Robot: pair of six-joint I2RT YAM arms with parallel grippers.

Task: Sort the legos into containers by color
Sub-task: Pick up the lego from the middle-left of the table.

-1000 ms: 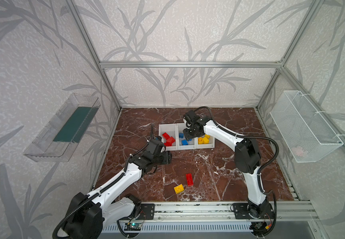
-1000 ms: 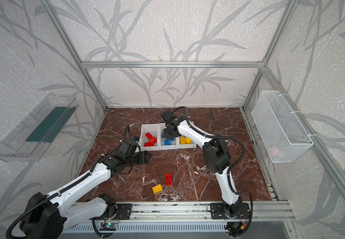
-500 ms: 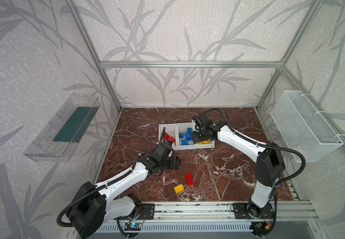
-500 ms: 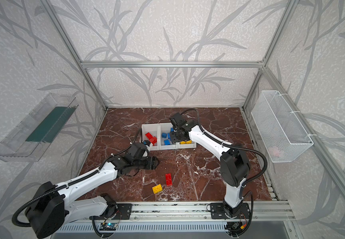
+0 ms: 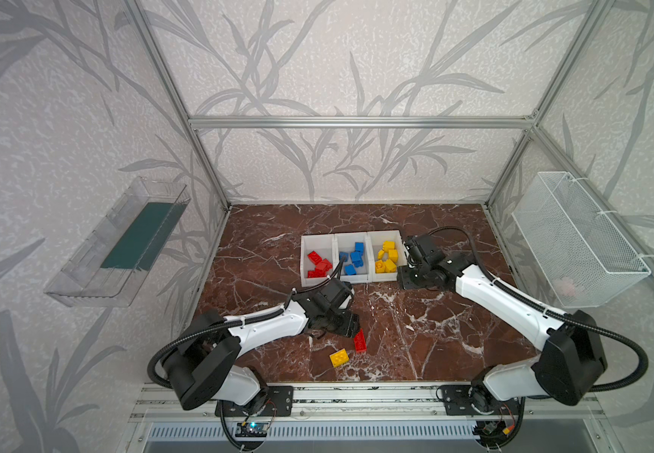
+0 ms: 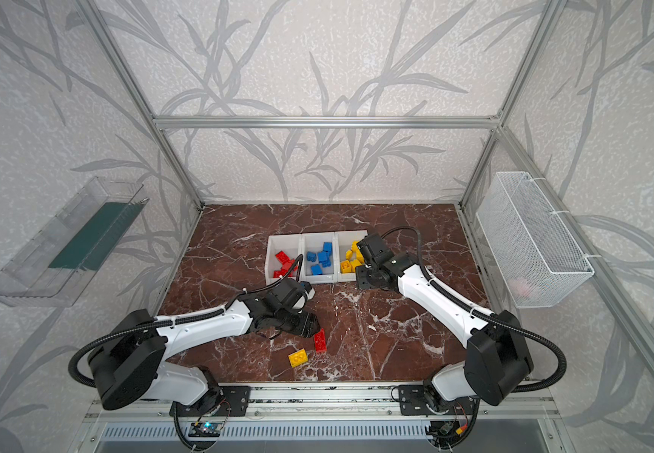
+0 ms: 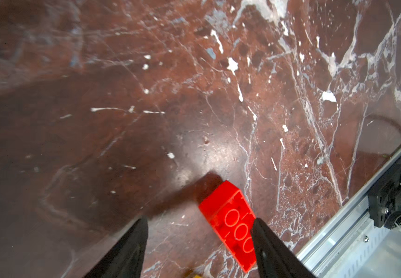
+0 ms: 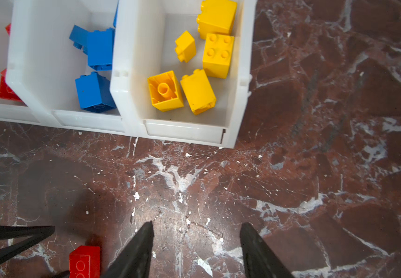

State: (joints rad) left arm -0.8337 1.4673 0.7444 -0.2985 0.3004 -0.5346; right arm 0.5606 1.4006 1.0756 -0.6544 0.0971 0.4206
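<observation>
Three white bins stand side by side, touching, toward the back of the red marble surface [image 5: 427, 321]. The red bin [image 5: 313, 244], on the left arm's side, holds red bricks. The blue bin [image 5: 343, 241] in the middle holds blue ones. The yellow bin [image 5: 375, 240], on the right arm's side, holds yellow ones, five of which show in the right wrist view.

Two bricks are not yet sorted and lie loose on the surface near the front rail, well apart from the bins. One is a red brick [image 5: 360, 340]. The other is a yellow brick [image 5: 339, 357], which lies just beside it on the left arm's side, a little nearer the rail.

The left end effector [image 7: 199, 220] hangs low over the red brick with its jaws spread and nothing gripped. In the left wrist view the brick rests on the surface between the two black fingers [image 7: 127, 250], off centre and close against one of them. Whether that finger touches it cannot be told. In both top views the end effector covers the brick's far end.

The right end effector [image 8: 196, 225] also has its jaws apart and is empty. It sits over bare surface near the front of the yellow bin, not touching the bin.

A clear tray [image 5: 121, 243] hangs on the left wall and a wire basket [image 5: 576, 239] on the right wall.
</observation>
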